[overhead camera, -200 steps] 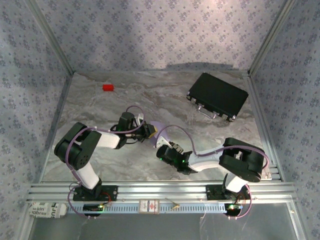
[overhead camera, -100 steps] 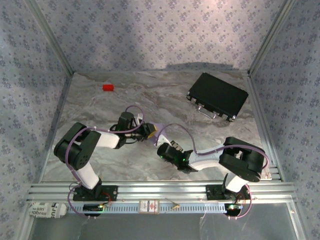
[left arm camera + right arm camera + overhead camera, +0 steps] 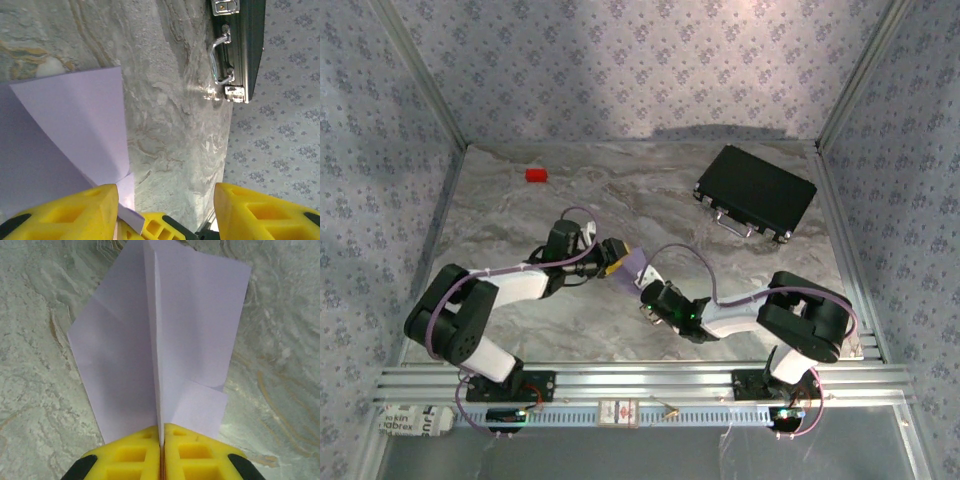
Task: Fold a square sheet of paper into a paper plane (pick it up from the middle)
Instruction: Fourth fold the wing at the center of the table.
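- My left gripper (image 3: 164, 200) has its yellow fingers (image 3: 70, 212) spread apart. The gap between them shows grey marbled table top (image 3: 170, 115) and a low corner of the pale lilac, partly folded paper sheet (image 3: 65, 130).
- In that wrist view the sheet fills the left half of the frame, and its edge runs down beside my left-hand finger. I cannot tell whether it touches the finger.
- My right gripper (image 3: 161, 440) is pressed together on the sheet (image 3: 195, 325). Its two yellow pads meet on the raised centre crease at the bottom of the frame.
- From that pinch the sheet fans upward, with a flap on each side of the crease and a small folded corner at the lower right.
- In the overhead view the sheet (image 3: 640, 262) sits at mid-frame, between my left gripper (image 3: 620, 260) and my right gripper (image 3: 644, 282).
- A black rectangular case (image 3: 756, 192) lies at the upper right of the table, well apart from the sheet.
- A small red block (image 3: 536, 175) sits at the upper left.
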Controlling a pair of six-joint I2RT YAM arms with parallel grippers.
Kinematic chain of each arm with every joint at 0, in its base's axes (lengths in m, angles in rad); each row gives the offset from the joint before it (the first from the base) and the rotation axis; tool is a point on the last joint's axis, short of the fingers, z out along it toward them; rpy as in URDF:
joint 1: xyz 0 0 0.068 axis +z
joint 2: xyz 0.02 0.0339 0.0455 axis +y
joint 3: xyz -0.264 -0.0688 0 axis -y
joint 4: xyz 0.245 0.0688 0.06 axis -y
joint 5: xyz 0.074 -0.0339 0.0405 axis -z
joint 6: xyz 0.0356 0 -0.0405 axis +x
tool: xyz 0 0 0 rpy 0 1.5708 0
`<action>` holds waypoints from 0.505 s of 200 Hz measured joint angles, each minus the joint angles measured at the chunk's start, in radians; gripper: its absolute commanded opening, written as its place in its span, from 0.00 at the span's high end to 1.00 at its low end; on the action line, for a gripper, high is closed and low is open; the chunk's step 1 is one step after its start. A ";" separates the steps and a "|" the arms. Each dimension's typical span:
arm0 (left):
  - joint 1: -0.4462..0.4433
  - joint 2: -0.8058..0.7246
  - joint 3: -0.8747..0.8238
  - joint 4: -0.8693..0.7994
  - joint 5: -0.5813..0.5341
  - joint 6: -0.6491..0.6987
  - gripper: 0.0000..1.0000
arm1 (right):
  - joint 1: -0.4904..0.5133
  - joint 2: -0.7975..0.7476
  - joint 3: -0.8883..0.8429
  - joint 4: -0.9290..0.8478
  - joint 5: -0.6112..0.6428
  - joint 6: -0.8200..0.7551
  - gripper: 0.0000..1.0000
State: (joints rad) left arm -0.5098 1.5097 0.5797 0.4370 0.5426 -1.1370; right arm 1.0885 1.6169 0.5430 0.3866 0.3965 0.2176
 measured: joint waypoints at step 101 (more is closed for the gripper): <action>0.011 -0.103 -0.022 -0.099 -0.065 0.011 0.47 | -0.070 0.014 -0.049 0.130 -0.165 0.139 0.87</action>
State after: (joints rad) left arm -0.4992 1.4063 0.5579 0.3382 0.4778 -1.1259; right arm 1.0183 1.6306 0.4938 0.5167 0.2317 0.3565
